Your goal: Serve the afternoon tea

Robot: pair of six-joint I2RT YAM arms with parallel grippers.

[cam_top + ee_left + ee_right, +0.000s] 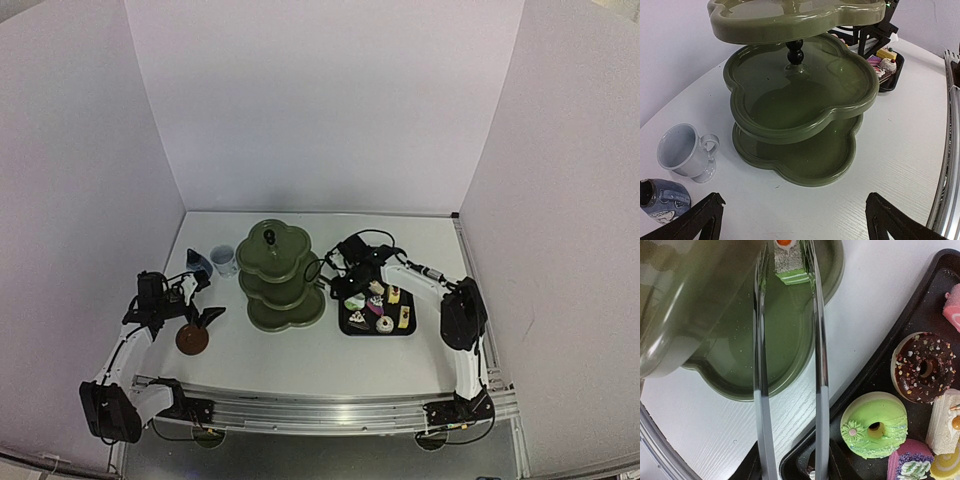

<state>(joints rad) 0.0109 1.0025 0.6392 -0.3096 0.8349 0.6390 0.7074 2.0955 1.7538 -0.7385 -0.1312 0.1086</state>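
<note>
1. The right gripper (pixel 350 262) clamps the metal tongs (pixel 760 390). Their tips pinch a green-and-white cake slice (pixel 791 267) over the lowest tier of the dark green stand (pixel 790 132); whether the slice touches the tier is unclear.
2. The left gripper (pixel 793 202) hangs spread wide and empty, facing the stand. The white cup (pixel 682 150) and blue jug (pixel 665 200) sit near the stand's base.
3. A green doughnut (pixel 875 425) and a chocolate doughnut (pixel 922 367) lie on the black tray (pixel 920 305) beside the stand.
</note>
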